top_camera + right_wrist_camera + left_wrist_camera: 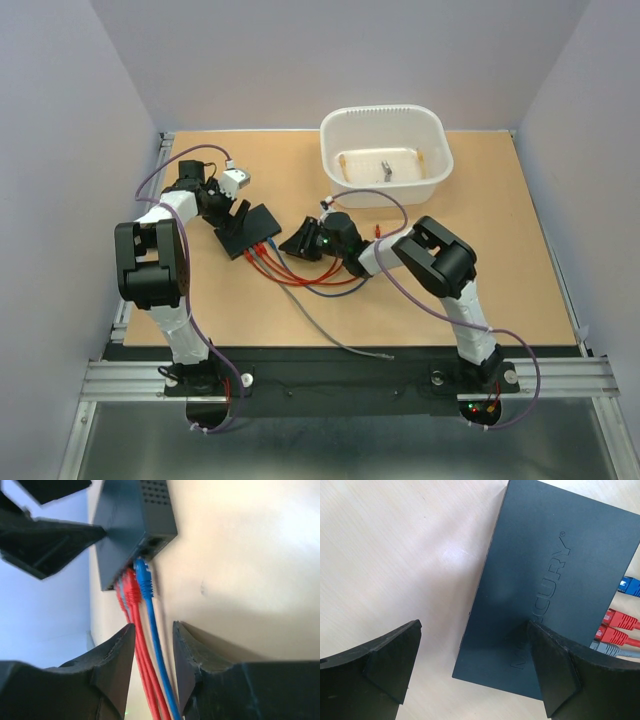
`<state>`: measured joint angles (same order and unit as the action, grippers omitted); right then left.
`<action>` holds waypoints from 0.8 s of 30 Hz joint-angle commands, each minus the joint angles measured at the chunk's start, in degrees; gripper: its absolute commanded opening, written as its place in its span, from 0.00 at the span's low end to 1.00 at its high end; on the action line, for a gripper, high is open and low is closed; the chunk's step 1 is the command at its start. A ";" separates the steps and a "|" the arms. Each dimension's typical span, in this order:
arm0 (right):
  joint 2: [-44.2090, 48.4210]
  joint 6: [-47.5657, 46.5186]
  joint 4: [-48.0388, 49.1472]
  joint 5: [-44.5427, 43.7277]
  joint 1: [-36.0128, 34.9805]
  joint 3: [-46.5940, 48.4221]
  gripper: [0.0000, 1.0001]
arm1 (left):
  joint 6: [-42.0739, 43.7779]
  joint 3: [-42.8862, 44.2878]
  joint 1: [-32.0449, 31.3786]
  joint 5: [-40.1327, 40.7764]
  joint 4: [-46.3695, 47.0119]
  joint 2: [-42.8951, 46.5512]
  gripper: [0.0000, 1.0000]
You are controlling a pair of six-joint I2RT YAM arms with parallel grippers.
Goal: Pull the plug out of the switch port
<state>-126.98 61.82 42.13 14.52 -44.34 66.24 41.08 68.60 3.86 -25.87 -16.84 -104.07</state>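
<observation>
The switch (258, 226) is a flat matte-black box left of the table's centre, and it fills the upper right of the left wrist view (545, 575). A blue plug (142, 577), red plugs (129, 587) and a grey plug (607, 650) sit in its ports. My left gripper (475, 665) is open at the switch's short end, with one finger (560, 675) over its top and the other (385, 670) over the bare table. My right gripper (152, 640) is open, with the blue and red cables running between its fingers, a short way behind the plugs.
A white tub (385, 155) stands at the back right with a small metal item inside. Red, blue and grey cables (305, 278) loop across the table's middle, and the grey one trails toward the front edge. The left gripper's fingers (45, 545) show in the right wrist view.
</observation>
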 commanded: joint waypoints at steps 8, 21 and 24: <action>-1.68 10.51 0.76 -9.95 -1.10 -5.60 0.54 | 0.05 -2.24 -1.22 0.47 1.20 2.12 0.99; -10.04 11.12 -3.90 -8.38 -1.54 4.86 0.49 | -0.30 -1.63 -1.66 0.55 1.55 1.59 0.99; -10.75 11.39 -3.90 -7.32 -1.72 4.95 0.44 | -0.30 -1.54 -1.75 0.38 1.46 1.15 0.99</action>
<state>-133.60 74.04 46.11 6.92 -45.45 72.01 40.99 67.85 2.57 -25.43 -15.03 -103.59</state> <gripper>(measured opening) 0.469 0.986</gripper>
